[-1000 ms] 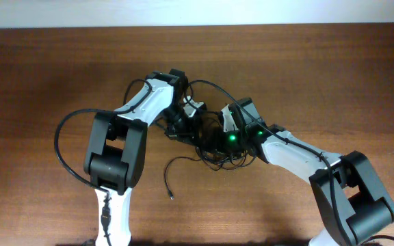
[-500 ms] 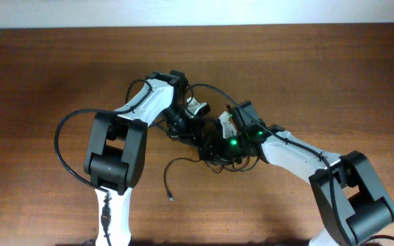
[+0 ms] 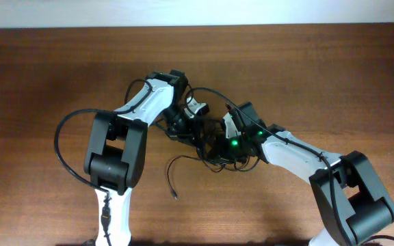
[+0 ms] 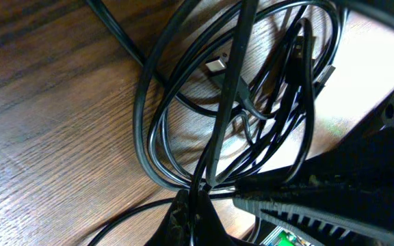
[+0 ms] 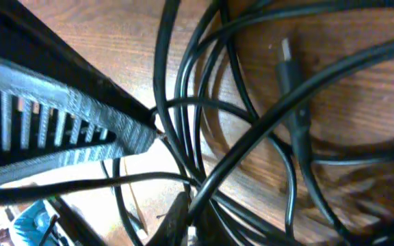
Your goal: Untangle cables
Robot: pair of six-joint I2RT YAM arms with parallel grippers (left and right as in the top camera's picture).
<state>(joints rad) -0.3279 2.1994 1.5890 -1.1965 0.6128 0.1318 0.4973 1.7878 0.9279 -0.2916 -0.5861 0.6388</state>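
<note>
Closest in, my left tool [image 4: 191, 208] has its fingers drawn together on one black strand of the cables [image 4: 183, 130], which climbs straight up from the tips through the loops; around it several cords curve in overlapping rings flat on the wood, and a small silver plug [image 4: 215, 65] lies inside them. My right tool [image 5: 182, 217] is likewise pressed together where a few strands meet at its tips, with one cord running up and away on a diagonal; just past that, a black plug with a silver tip [image 5: 289, 68] rests on the table [image 5: 361, 102] among crossing loops. From the overhead camera, my left tool [image 3: 191, 128] and my right tool [image 3: 214, 142] sit very near each other at the middle of the table [image 3: 46, 68], both buried in the same knotted bundle of cables [image 3: 219, 158]; one thin loose end [image 3: 170, 183] trails out of the bundle toward my bases and stops on bare wood. Beyond the bundle a single cord arcs from my left wrist over to my right wrist, and behind that lies brown tabletop up to the far edge.
</note>
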